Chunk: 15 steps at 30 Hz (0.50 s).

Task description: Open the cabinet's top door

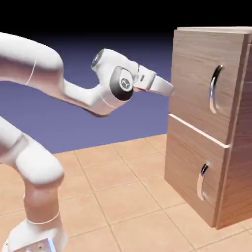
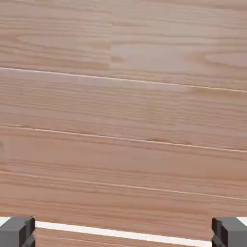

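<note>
Wood-grain panelling covers the cabinet, seen in the exterior view just ahead of the gripper, whose tip appears to meet, or nearly meet, the near edge of the top door; contact cannot be settled from this angle; the door's long curved silver handle lies beyond the fingertips, further across the panel and at about their height; the shorter panel with its smaller handle sits well below the gripper and is not wanted.

From the hand view, the frame is filled by the door's wood, very close; the two grey fingertips are shown at the bottom corners, spread wide with nothing between them; the handle is not in this view.

The door is judged rigid and fairly heavy; its flat face offers no purchase; the metal handle is probably smooth and slippery, so it is best enclosed around its middle, where the bow presumably stands clear of the wood, and drawn along the door's own path.
</note>
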Each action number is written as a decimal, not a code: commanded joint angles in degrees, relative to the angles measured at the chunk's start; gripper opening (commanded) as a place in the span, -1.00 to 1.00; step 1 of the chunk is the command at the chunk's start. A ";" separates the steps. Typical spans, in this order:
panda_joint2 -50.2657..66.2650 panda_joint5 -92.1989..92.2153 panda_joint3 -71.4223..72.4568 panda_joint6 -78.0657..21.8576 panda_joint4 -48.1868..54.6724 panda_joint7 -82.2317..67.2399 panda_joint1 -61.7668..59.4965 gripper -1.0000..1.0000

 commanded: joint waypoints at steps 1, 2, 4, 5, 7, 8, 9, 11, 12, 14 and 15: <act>-0.31 -2.50 -0.92 -0.03 0.49 1.87 0.80 0.00; -0.61 -4.99 -1.83 -0.07 0.98 3.74 1.59 0.00; -1.22 -9.97 -3.67 -0.13 1.96 7.48 3.18 0.00; -1.52 -12.46 -4.58 -0.16 2.45 9.34 3.98 0.00; -2.13 -17.45 -6.41 -0.23 3.43 13.08 5.57 0.00; -2.44 -19.94 -7.33 -0.26 3.92 14.95 6.36 0.00; -2.74 -22.43 -8.25 -0.29 4.41 16.82 7.16 0.00; -3.35 -27.42 -10.08 -0.36 5.39 20.56 8.75 0.00; -3.66 -29.91 -10.99 -0.39 5.88 22.42 9.54 0.00; -4.27 -34.89 -12.83 -0.46 6.86 26.16 11.13 0.00; -4.57 -37.39 -13.74 -0.49 7.35 28.03 11.93 0.00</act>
